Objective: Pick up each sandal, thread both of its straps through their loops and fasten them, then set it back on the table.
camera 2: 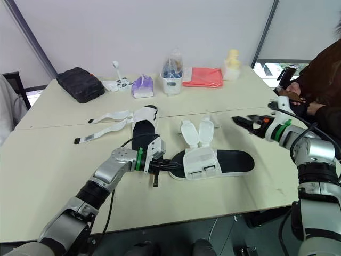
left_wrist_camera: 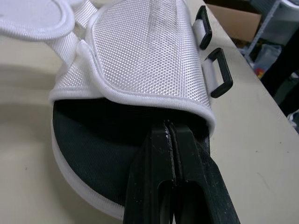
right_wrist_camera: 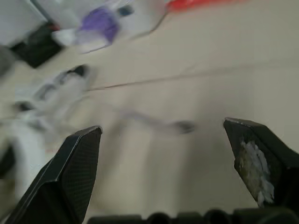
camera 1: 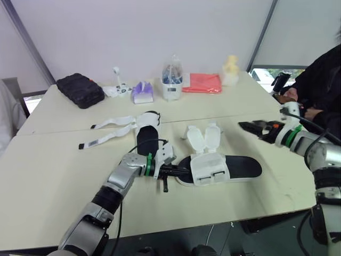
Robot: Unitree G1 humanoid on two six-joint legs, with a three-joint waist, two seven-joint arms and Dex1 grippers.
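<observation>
near sandal (camera 1: 234,168): flat on the table (camera 1: 53,176), long axis left to right, straps (camera 1: 203,137) flipped open on its far side. your left gripper (camera 1: 175,171): fingers pressed together, tips tucked into its left end, nearer. your right gripper (camera 1: 246,126): fingers spread, hovering beyond its right end.

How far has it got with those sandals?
Nothing looks done: the near sandal and far sandal both lie unfastened. In hand: the shut left end effector reaches into the near sandal's end, and the right end effector hovers open. Remaining: threading and fastening both.
</observation>
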